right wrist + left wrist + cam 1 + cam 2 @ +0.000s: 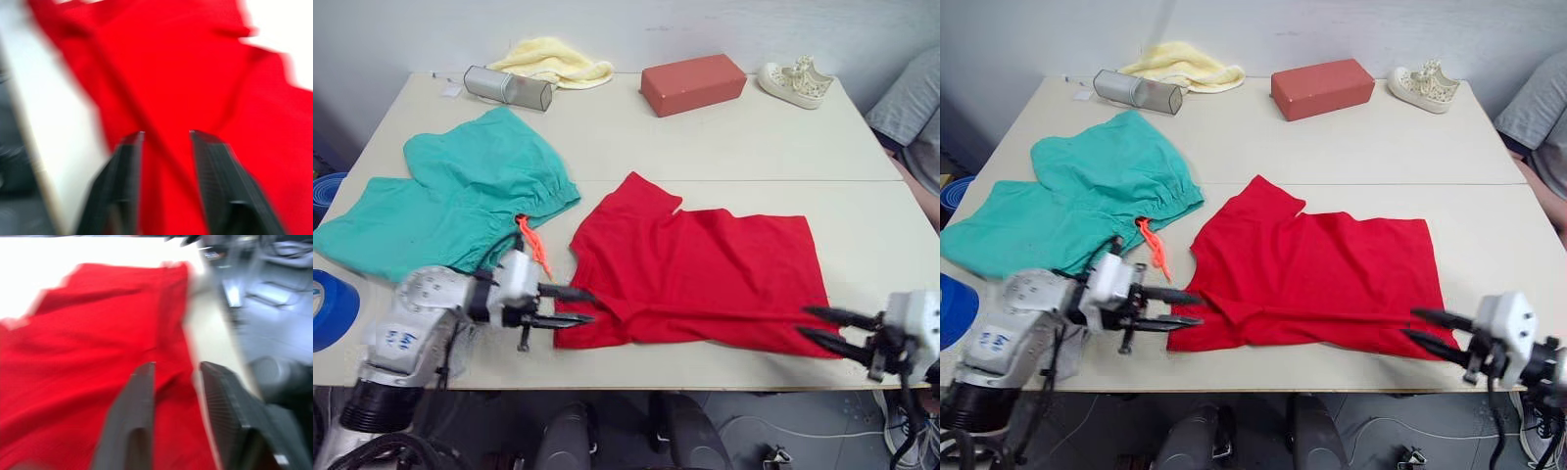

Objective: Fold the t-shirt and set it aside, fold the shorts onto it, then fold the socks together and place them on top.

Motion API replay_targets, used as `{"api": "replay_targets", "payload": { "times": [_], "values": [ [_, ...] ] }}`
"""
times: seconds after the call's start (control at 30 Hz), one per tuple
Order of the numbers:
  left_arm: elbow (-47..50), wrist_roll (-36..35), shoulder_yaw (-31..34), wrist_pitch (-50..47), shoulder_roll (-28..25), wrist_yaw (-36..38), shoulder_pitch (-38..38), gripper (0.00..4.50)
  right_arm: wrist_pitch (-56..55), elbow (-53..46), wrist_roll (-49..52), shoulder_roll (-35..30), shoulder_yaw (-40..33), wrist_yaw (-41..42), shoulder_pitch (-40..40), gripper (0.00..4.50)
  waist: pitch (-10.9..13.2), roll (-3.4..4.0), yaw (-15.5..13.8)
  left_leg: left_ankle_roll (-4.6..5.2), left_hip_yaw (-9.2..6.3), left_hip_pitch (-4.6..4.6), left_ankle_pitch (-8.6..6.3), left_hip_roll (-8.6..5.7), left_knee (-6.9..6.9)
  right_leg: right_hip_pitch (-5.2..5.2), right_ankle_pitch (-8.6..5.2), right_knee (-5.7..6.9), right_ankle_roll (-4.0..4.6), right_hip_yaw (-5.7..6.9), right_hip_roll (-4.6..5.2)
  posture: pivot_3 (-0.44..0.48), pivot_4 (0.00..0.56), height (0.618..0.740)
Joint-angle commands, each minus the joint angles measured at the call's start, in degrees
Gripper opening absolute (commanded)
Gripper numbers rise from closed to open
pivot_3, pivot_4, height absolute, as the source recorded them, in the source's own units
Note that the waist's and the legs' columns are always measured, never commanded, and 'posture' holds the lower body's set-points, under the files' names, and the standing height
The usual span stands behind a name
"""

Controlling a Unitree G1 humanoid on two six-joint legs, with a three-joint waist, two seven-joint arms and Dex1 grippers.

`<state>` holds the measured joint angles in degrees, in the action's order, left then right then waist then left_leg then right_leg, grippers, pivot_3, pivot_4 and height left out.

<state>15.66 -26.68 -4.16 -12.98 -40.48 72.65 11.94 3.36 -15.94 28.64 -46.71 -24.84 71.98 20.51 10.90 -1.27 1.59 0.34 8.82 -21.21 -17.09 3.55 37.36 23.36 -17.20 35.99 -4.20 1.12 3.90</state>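
The red t-shirt (700,274) lies partly folded at the front middle of the table (744,147). My left gripper (590,305) is open at the shirt's front left corner, its fingers above the cloth edge. In the left wrist view the open left gripper (176,364) has red fabric between and beyond its fingers. My right gripper (804,322) is open at the shirt's front right corner, and the right wrist view shows this gripper (166,132) over the red cloth. The teal shorts (450,201) with an orange drawstring (534,245) lie spread at the left. The socks are mostly hidden.
Along the table's back edge sit a pale yellow cloth (553,59), a silver cylinder (507,86), a red-brown block (693,83) and a white sneaker (795,81). A person's grey sleeve (913,103) shows at the right. A blue round object (328,308) lies off the left edge.
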Motion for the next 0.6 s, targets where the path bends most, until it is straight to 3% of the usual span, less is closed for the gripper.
{"api": "replay_targets", "payload": {
  "times": [0.03,0.27,0.37,0.6],
  "values": [
    [-0.1,3.1,-5.0,3.7,0.9,2.4,1.1,0.01,-7.2,4.7,-5.3,1.0,4.2,0.3,-2.7,0.02,0.0,-0.03,0.1,0.0,0.0,0.01,0.0,0.01,0.01,-0.01,0.0,0.0,0.01,-0.02,-0.02,0.0,0.15,0.74],
    [-6.3,11.3,-10.6,6.5,2.7,0.1,4.6,0.01,-13.1,12.9,-10.3,2.6,10.0,-2.5,-9.0,0.02,0.0,-0.03,0.0,0.01,0.0,-0.02,0.04,0.08,0.08,0.04,0.04,0.03,0.07,-0.11,-0.2,0.0,0.15,0.74],
    [-8.7,15.0,-10.3,7.9,6.4,-6.6,6.2,0.01,-13.9,14.6,-10.7,2.9,10.9,-3.3,-10.1,0.02,0.0,-0.03,0.0,0.0,-0.01,-0.04,0.04,0.09,0.1,0.05,0.04,0.04,0.07,-0.11,-0.16,0.0,0.15,0.74],
    [-10.4,15.5,-7.4,2.6,10.5,-15.7,7.1,0.01,-15.2,18.7,-12.7,3.5,10.7,-8.5,-12.6,0.02,0.0,-0.03,0.0,0.0,-0.01,-0.05,0.04,0.1,0.21,0.03,0.06,0.1,0.03,-0.1,-0.12,0.0,0.15,0.74]
  ]
}}
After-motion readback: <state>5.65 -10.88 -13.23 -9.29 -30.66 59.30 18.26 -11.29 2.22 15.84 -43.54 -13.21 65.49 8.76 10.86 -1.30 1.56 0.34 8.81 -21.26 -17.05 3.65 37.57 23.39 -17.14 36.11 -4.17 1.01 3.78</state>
